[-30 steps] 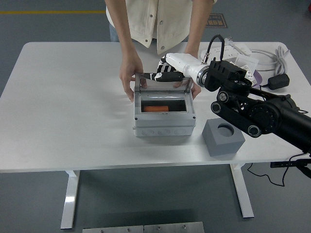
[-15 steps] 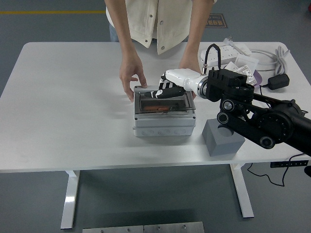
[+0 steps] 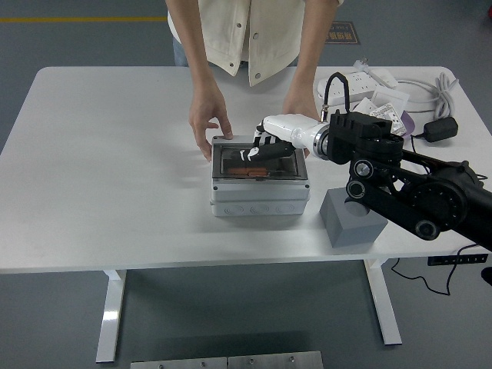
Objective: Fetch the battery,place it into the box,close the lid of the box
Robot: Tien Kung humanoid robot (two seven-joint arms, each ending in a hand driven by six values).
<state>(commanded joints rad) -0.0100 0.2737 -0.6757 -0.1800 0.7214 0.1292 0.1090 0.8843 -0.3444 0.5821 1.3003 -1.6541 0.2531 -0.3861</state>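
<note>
Lid swung down flat over battery — right hand pressed it, fingers flat, holding nothing; person's hand steadied box at 10 o'clock — task nearly done.

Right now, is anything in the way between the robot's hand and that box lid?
Nothing visible. The right hand lies flat on the clear lid, which is down over the orange battery. A person's hands hold the grey box at its far corners.
</note>
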